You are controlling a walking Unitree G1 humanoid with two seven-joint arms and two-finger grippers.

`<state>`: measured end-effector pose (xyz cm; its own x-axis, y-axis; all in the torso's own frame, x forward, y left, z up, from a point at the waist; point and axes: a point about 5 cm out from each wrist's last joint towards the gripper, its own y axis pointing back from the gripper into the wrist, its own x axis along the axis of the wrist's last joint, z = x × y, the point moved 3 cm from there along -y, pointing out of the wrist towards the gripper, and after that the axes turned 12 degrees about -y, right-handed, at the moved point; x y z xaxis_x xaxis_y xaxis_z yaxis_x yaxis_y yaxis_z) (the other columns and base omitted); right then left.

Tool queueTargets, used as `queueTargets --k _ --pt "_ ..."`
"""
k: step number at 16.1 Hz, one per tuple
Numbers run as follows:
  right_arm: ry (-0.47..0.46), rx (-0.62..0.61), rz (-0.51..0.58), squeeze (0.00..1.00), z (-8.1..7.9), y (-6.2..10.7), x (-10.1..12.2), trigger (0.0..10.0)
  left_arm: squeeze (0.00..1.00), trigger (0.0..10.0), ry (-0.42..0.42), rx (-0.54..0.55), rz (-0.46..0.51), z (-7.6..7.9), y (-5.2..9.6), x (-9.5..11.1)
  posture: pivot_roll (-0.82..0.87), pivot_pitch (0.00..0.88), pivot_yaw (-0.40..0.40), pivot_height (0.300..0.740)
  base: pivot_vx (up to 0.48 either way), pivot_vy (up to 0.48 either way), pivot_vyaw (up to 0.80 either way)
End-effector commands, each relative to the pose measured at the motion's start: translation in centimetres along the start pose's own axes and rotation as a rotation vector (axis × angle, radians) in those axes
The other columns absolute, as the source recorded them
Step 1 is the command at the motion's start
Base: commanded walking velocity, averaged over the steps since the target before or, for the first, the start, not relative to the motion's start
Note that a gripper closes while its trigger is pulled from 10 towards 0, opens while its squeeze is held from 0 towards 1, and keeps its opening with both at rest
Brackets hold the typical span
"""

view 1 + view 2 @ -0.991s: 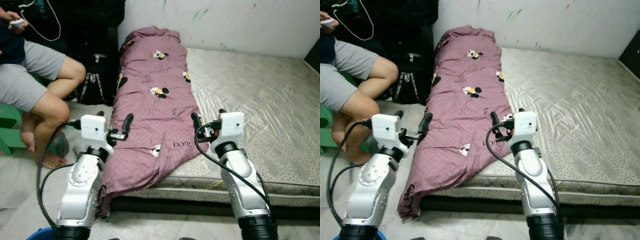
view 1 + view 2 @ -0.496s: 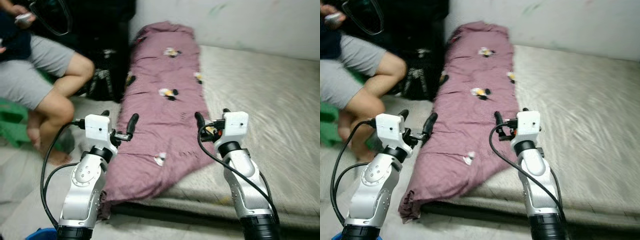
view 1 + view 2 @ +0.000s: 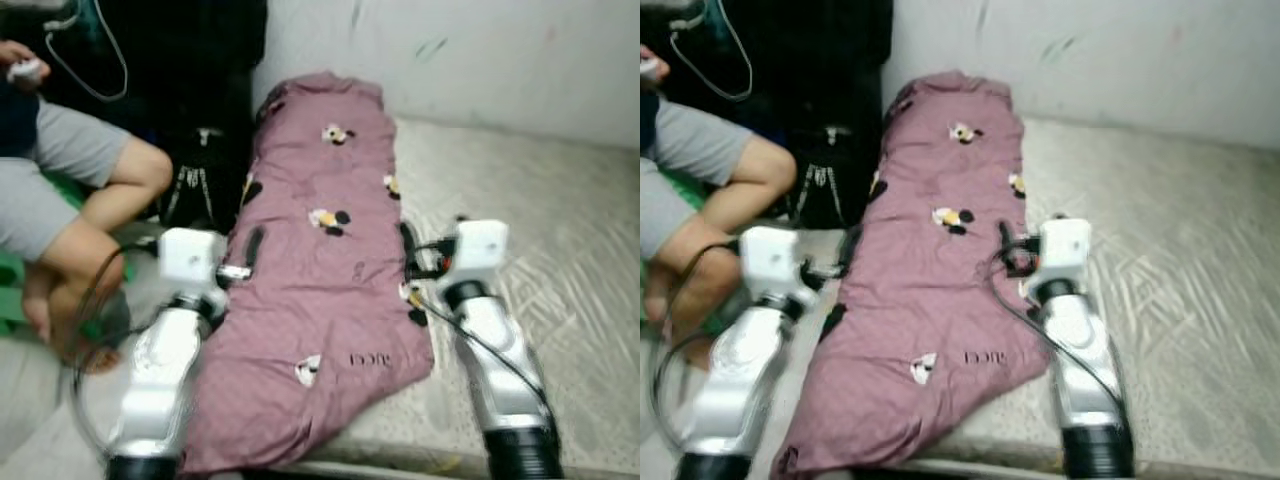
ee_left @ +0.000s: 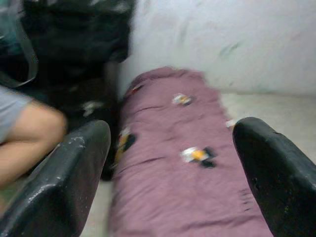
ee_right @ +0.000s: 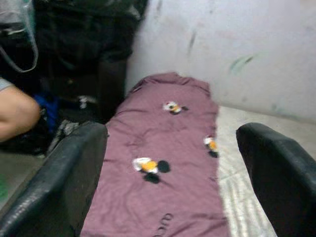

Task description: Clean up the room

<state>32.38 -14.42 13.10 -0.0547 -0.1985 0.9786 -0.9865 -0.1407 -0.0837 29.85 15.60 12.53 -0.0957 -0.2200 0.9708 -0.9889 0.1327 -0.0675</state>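
Note:
A long purple blanket (image 3: 320,290) with cartoon prints lies along the left side of a bare grey mattress (image 3: 570,230), and its near end hangs over the bed's front edge. My left gripper (image 3: 228,246) is open and empty, held over the blanket's left edge. On the other side, my right gripper (image 3: 435,232) is also open and empty, above the blanket's right edge where it meets the mattress. Each wrist view looks along the blanket (image 4: 173,197) between widely spread fingers (image 5: 64,182). The picture is somewhat blurred.
A person sits at the left with bare legs (image 3: 110,200) close to my left arm, holding a small device with a cable. A black bag (image 3: 200,170) stands on the floor between the person and the bed. A white wall (image 3: 480,60) runs behind the mattress.
The camera has moved closer to the bed, so blanket and mattress look larger and lower. Both arms stay held out in front, grippers open, now over the blanket's two edges.

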Motion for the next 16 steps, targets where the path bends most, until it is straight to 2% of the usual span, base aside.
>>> queueTargets --k 1,3,6,9,13,16 --pt "0.014 -0.050 0.002 0.00 1.4 0.6 0.1 10.0 0.00 10.0 -0.016 0.016 -0.009 -0.2 0.4 -0.2 -0.05 0.001 -0.062 0.740 0.000 0.000 0.00" --pt "0.012 -0.081 -0.011 0.00 2.2 1.0 0.0 10.0 0.00 10.0 -0.040 0.050 -0.017 -1.0 1.0 -0.5 -0.05 0.005 -0.063 0.740 0.000 0.000 -0.29" --pt "0.023 -0.112 -0.018 0.00 3.3 2.0 0.0 10.0 0.00 10.0 -0.057 0.089 -0.048 -2.2 2.3 -1.3 -0.05 0.010 -0.065 0.740 0.000 0.000 -0.80" --pt "0.030 -0.125 -0.023 0.00 3.7 2.3 0.1 10.0 0.00 10.0 -0.051 0.100 -0.047 -2.5 2.8 -1.2 -0.04 0.018 -0.077 0.740 0.000 0.000 -0.80" --pt "0.040 -0.117 -0.019 0.00 3.2 1.9 0.6 10.0 0.00 10.0 -0.062 0.120 -0.021 -3.1 2.6 -0.6 -0.04 0.030 -0.100 0.740 0.000 0.000 -0.80" --pt "0.027 -0.090 -0.010 0.00 2.5 1.6 0.7 10.0 0.00 10.0 -0.078 0.138 -0.056 -3.6 3.1 -1.2 -0.04 0.037 -0.074 0.740 0.000 0.000 0.00"
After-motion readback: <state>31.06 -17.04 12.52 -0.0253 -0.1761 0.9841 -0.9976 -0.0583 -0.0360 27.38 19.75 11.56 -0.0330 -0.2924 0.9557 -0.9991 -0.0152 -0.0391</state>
